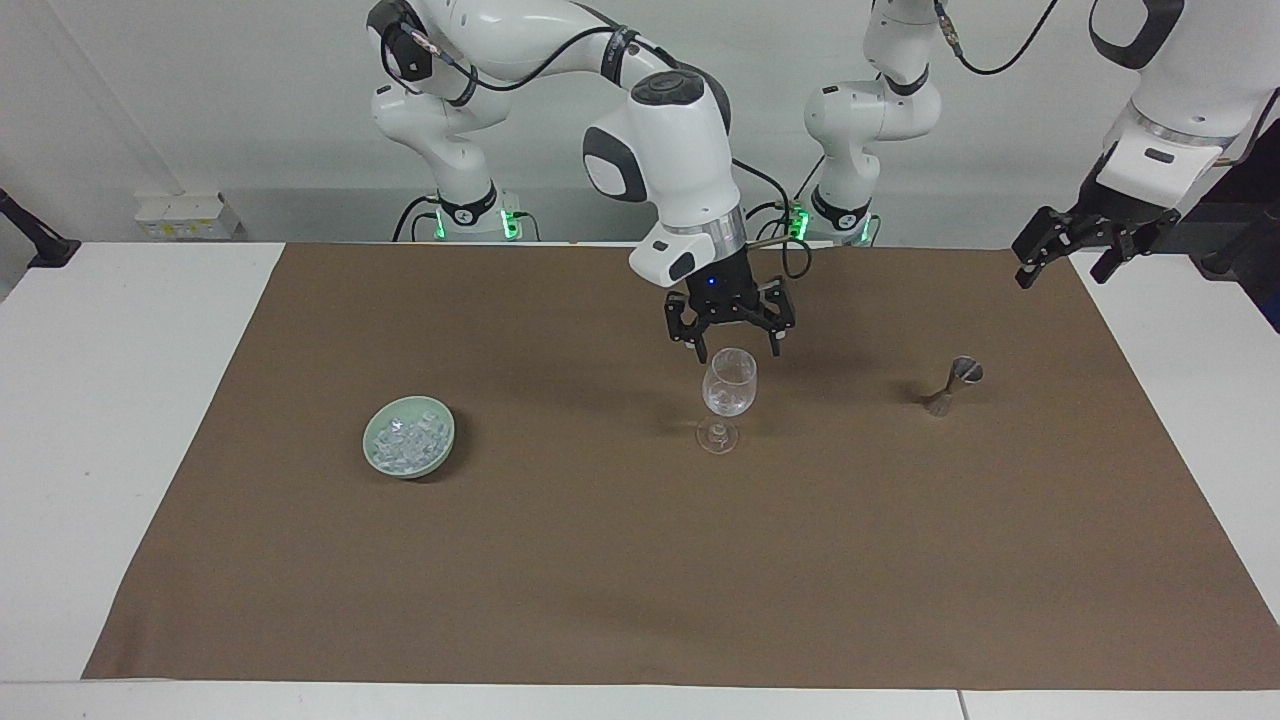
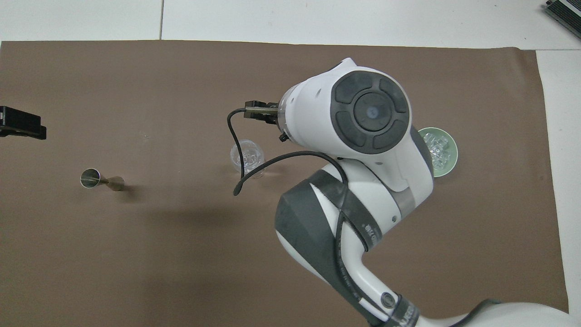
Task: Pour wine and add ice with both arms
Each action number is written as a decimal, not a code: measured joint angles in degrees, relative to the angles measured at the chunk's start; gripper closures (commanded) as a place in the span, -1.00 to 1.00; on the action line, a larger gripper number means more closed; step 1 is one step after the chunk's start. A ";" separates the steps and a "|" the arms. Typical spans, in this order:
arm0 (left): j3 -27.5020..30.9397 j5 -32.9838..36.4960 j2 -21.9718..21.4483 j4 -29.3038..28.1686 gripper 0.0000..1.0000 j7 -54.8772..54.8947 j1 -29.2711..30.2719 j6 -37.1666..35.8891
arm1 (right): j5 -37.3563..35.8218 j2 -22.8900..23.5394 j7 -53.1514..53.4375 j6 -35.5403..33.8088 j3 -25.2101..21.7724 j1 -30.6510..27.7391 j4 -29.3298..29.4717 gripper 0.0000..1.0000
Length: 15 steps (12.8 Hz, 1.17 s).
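Right claw [image 1: 737, 343] spread wide, empty, over upright stemmed glass [image 1: 728, 392], stem axis vertical. Ice [image 1: 407, 442] heaped in bowl [image 1: 375, 455]. Left claw [image 1: 1068, 254] open, empty, waiting.

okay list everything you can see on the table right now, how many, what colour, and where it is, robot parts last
brown mat: one, brown, covering most of the white table
stemmed glass: one, clear, upright mid-mat, something clear in its bowl
bowl: one, pale green, on the mat toward the right arm's end
ice: a heap of clear cubes, in the bowl
jigger: one, silver, on the mat toward the left arm's end
right gripper: one, black, open, over the glass, not touching it
left gripper: one, black, open, waiting raised over the mat's corner at the left arm's end
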 measured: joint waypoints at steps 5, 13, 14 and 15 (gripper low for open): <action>-0.21 -0.01 0.00 0.00 -1.00 -1.01 -0.42 0.00 | -2.52 -1.40 -5.86 -0.97 -0.05 -5.41 0.02 -1.00; -0.43 -0.03 0.00 0.00 -1.00 -1.43 -0.66 0.00 | 3.30 -8.32 -18.26 -9.66 -13.73 -6.27 0.03 -1.00; -0.43 -0.03 0.00 0.00 -1.00 -1.43 -0.66 0.00 | 4.21 -8.60 -20.01 -10.50 -15.62 -6.28 0.03 -1.00; -0.43 -0.03 0.00 0.00 -1.00 -1.44 -0.67 -0.01 | 5.39 -8.89 -22.22 -11.51 -17.74 -6.27 0.03 -1.00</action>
